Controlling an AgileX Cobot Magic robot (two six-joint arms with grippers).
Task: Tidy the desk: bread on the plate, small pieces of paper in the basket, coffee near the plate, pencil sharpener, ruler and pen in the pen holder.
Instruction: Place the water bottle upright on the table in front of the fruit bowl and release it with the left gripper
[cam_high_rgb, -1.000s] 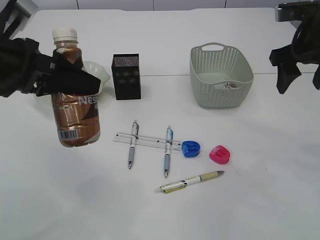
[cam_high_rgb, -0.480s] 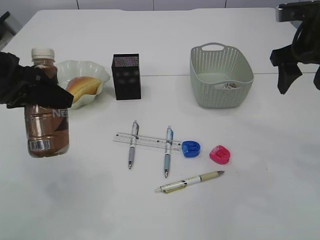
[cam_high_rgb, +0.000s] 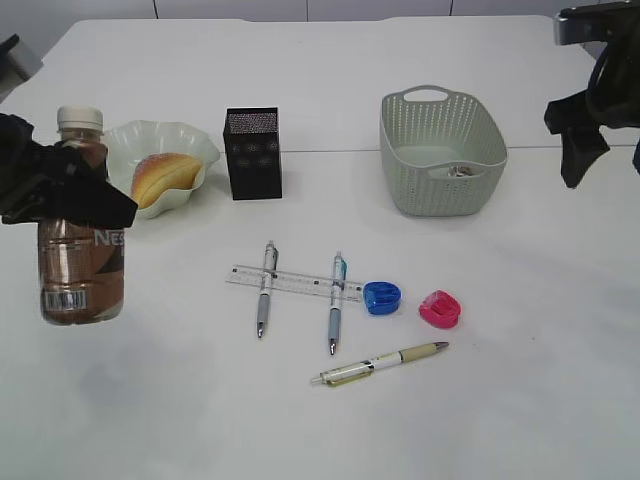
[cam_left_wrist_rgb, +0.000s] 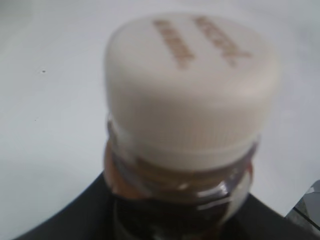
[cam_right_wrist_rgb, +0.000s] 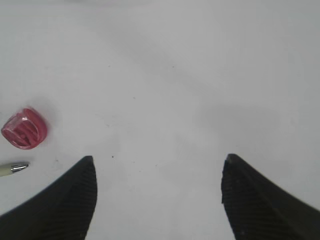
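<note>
tabletop (cam_high_rgb: 330, 430) partly tidied | basket (cam_high_rgb: 442, 150) back right | Nescafé coffee bottle (cam_high_rgb: 80, 260) upright, clamped in left tool (cam_high_rgb: 62, 190), just in front of bread plate (cam_high_rgb: 120, 150) | step: coffee placement; next: lower, release | right tool (cam_right_wrist_rgb: 159, 192) agape, empty

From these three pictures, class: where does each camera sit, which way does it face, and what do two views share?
Exterior: raised at the front, slanting down over the table; both arms show, the left gripper holding the bottle.
Left wrist: just above the bottle cap, looking down; dark gripper parts below.
Right wrist: looks down at bare table, fingertips apart.
Shared: exterior and right wrist both show the pink sharpener.
</note>
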